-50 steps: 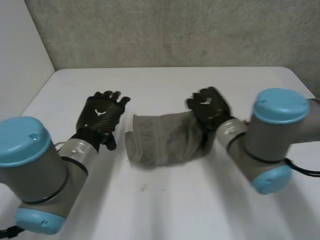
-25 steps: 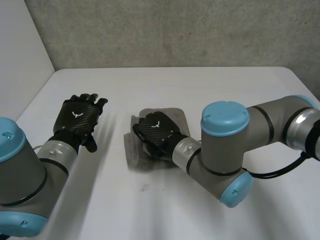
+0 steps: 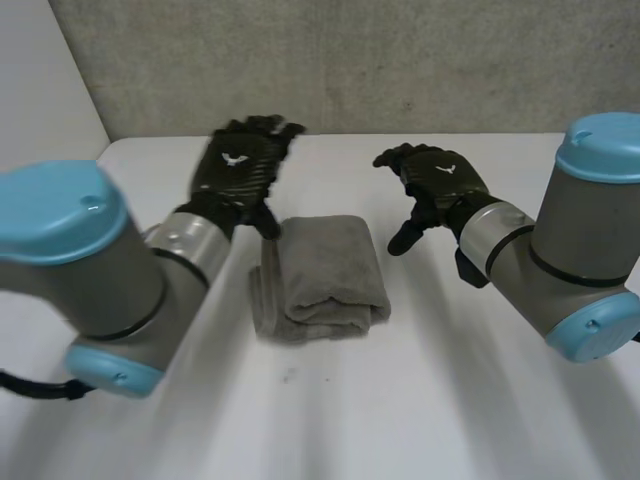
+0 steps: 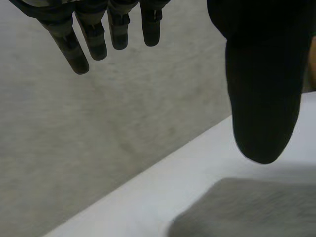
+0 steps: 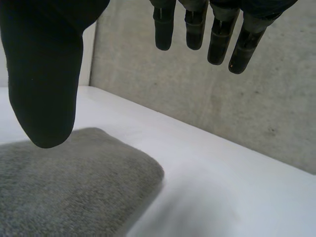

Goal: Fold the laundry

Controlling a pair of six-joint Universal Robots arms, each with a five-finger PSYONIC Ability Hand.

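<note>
Item 1: towel (image 3: 320, 275). Grey, soft napped pile like terry. Folded to a compact, thick, roughly rectangular bundle with rounded corners. It lies flat near the middle of the table, between the two hands and touched by neither. The upper layers end in a rolled fold on the side nearest the robot. A thinner under-layer sticks out along that side and along the side towards the left arm. No label or tag can be seen.

Item 2: left hand (image 3: 240, 165). Black, with a woven carbon-fibre look on its back. It bears a small white emblem (image 3: 234, 158), too small to read. It is raised just beyond the towel's far left corner. In the left wrist view the fingers hang straight and slightly spread, the thumb stands well apart from them, and nothing is held.

Item 3: right hand (image 3: 435, 180). Same black weave, with a small white mark that cannot be read. It is raised beside the towel's far right corner, clear of the cloth. In the right wrist view the fingers are relaxed and apart from the thumb, which hangs above the towel's edge. The hand is empty.

Item 4: table (image 3: 420, 400). White, smooth, matt, with rounded far corners.

Item 5: wall (image 3: 400, 60). Grey, rough, speckled like concrete, standing behind the table.

Item 6: left arm (image 3: 110, 280) and right arm (image 3: 570, 240). Grey cylindrical joints with light-blue caps.
</note>
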